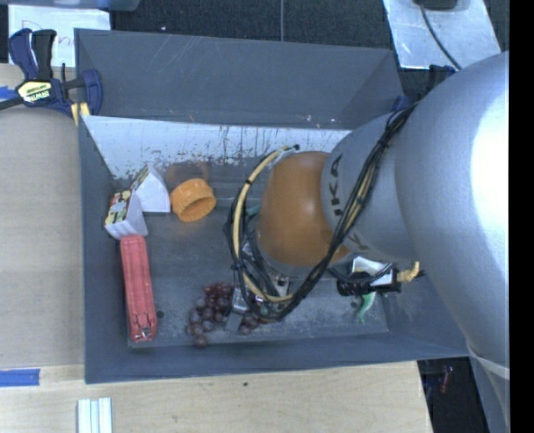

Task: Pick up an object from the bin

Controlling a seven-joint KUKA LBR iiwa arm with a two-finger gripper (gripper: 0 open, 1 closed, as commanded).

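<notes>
**Hovering low beside the dark grapes**

The grey metal bin (249, 79) takes the silver arm (447, 197) from the right. A long red rectangular box (136, 287) lies well apart at the left. The gripper (249, 309) sits low by the front wall, just beside a dark purple grape cluster (208, 309). Whether it is released or clenched cannot be told. This looks like the approach; next it would need to centre on the cluster, close and lift clear.

The gripper (246, 312) sits at a dark grape bunch (210, 310) low in the bin (249, 88).
</notes>
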